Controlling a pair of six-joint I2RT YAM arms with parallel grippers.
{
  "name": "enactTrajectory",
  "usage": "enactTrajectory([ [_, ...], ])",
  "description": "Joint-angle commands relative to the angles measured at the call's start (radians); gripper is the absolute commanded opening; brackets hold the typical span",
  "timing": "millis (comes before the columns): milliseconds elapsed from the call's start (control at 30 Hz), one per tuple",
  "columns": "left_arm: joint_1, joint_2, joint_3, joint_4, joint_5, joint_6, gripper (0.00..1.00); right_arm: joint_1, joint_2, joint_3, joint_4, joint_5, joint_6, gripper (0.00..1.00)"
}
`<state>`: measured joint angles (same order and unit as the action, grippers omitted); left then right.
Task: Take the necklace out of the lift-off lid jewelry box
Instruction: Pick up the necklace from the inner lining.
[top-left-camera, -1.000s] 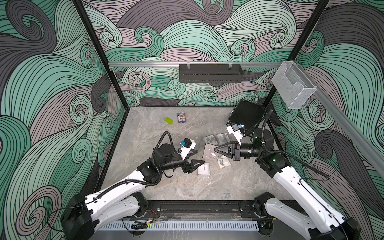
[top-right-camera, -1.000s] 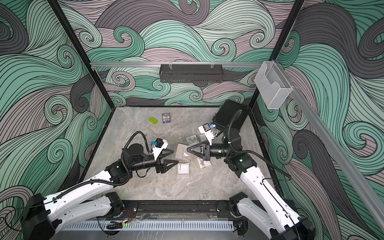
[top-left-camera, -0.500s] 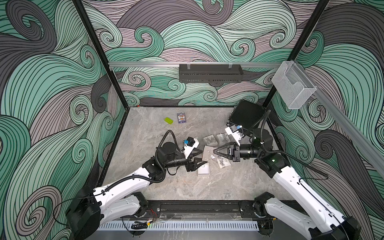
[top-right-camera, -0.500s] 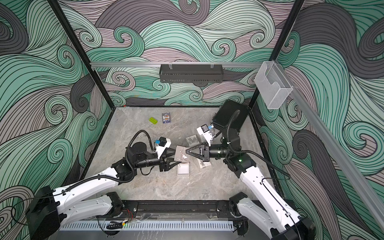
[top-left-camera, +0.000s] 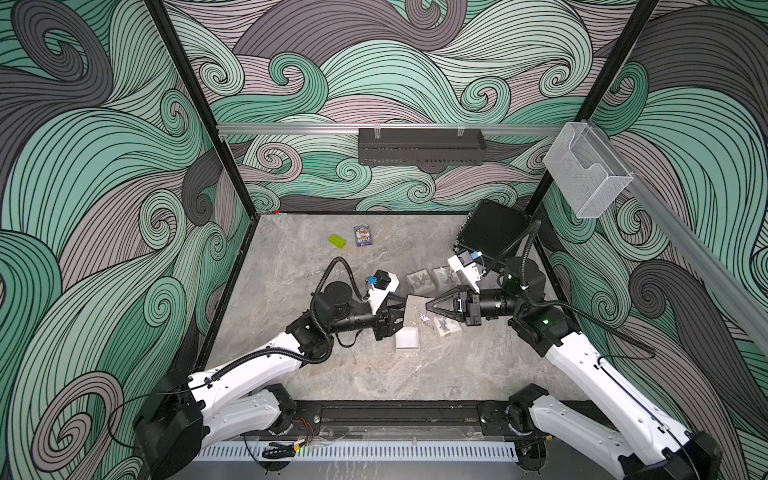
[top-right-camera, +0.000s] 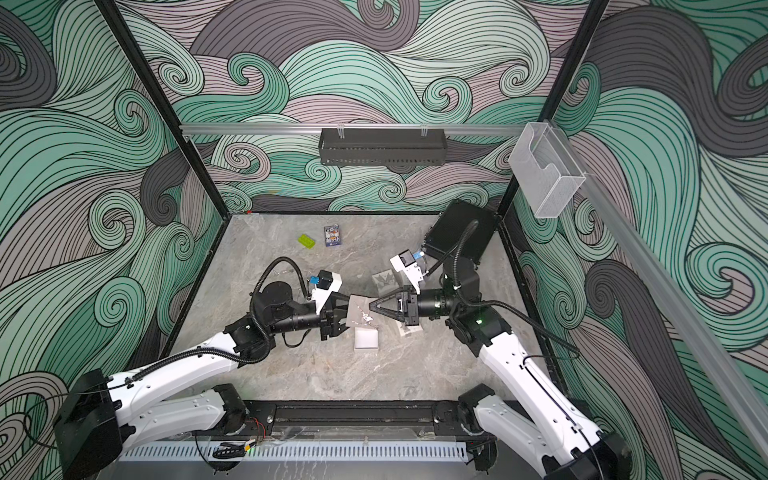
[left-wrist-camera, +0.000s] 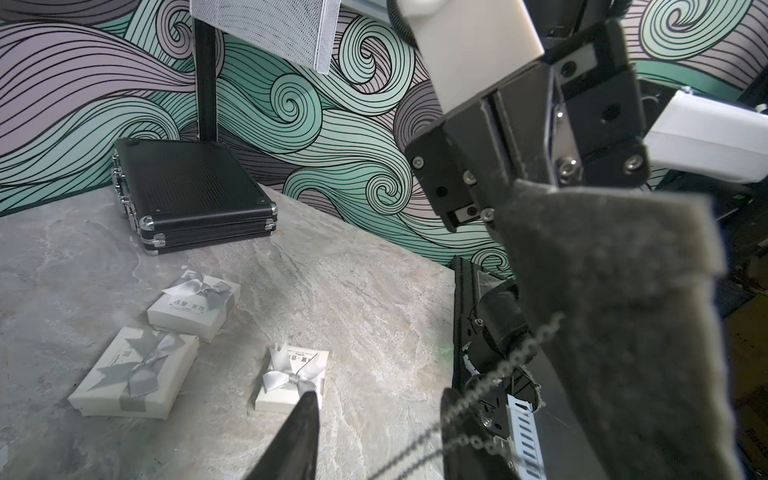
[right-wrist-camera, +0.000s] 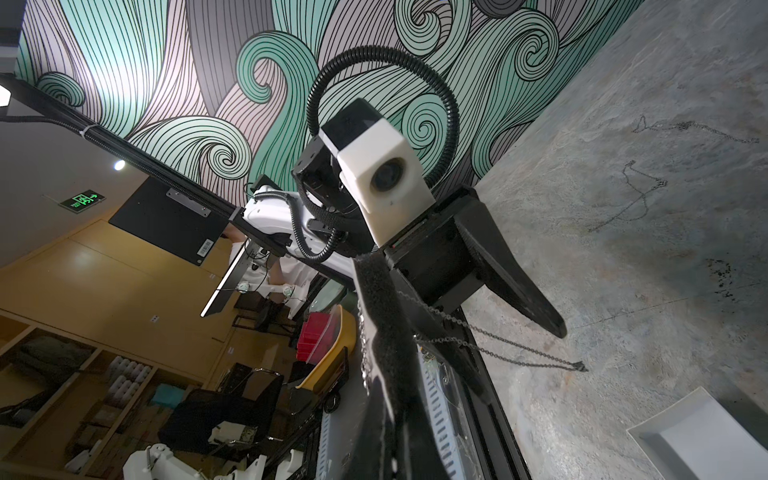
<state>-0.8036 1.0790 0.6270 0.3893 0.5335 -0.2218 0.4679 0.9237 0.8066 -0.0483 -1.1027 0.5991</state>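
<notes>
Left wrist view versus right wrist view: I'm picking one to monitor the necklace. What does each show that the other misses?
Only left wrist: three ribboned gift boxes and the black case. Only right wrist: the open white box and two loose chains. Both: the foam pad carrying the necklace.

The open box base (top-left-camera: 407, 338) lies on the bench (top-left-camera: 374, 386) just before the foam pad (top-left-camera: 412, 307). Behind it, a lidded box (top-left-camera: 419, 279) sits left of the case (top-left-camera: 492, 235).
</notes>
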Motion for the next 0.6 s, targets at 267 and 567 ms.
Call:
enactTrajectory([
  [267,-0.002,-0.015,0.04,0.016,0.007,-0.009,0.11,0.008,0.003,0.002,0.025,0.006,-0.005,0.05],
  [567,0.001,-0.15,0.005,-0.167,-0.183,0.064,0.0,0.002,-0.015,0.047,-0.229,0.169,-0.194,0.04],
])
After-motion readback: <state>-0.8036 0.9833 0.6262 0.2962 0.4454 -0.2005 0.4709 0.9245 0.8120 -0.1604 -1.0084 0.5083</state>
